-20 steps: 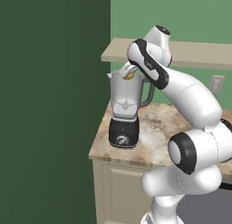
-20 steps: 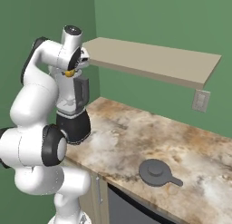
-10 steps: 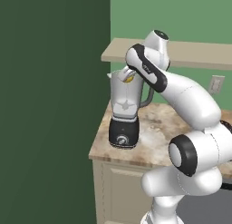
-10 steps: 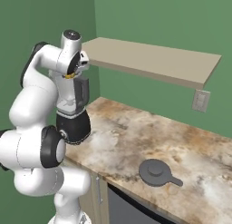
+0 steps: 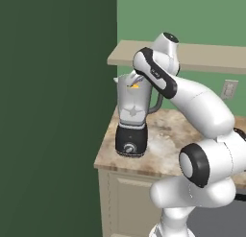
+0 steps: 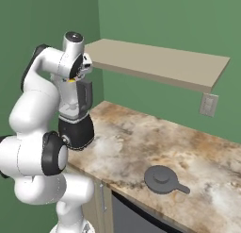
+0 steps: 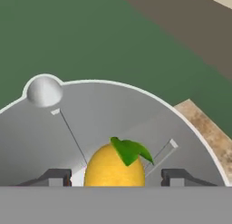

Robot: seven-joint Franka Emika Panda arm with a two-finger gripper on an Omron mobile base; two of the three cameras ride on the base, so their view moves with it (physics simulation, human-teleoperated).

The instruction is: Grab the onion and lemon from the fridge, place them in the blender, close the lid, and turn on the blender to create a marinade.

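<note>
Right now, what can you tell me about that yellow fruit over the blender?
The small bright yellow lemon is smooth and roundish, with a green leaf on top. In the hand view it sits between the gripper's two dark fingertips, inside the rim of the clear greyish blender jug. From the left base view it shows as a yellow spot at the jug's mouth. Whether the fingertips press on it cannot be told.

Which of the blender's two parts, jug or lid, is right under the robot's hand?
The jug, standing on its black base with the lemon at its mouth. The lid lies apart on the counter.
</note>
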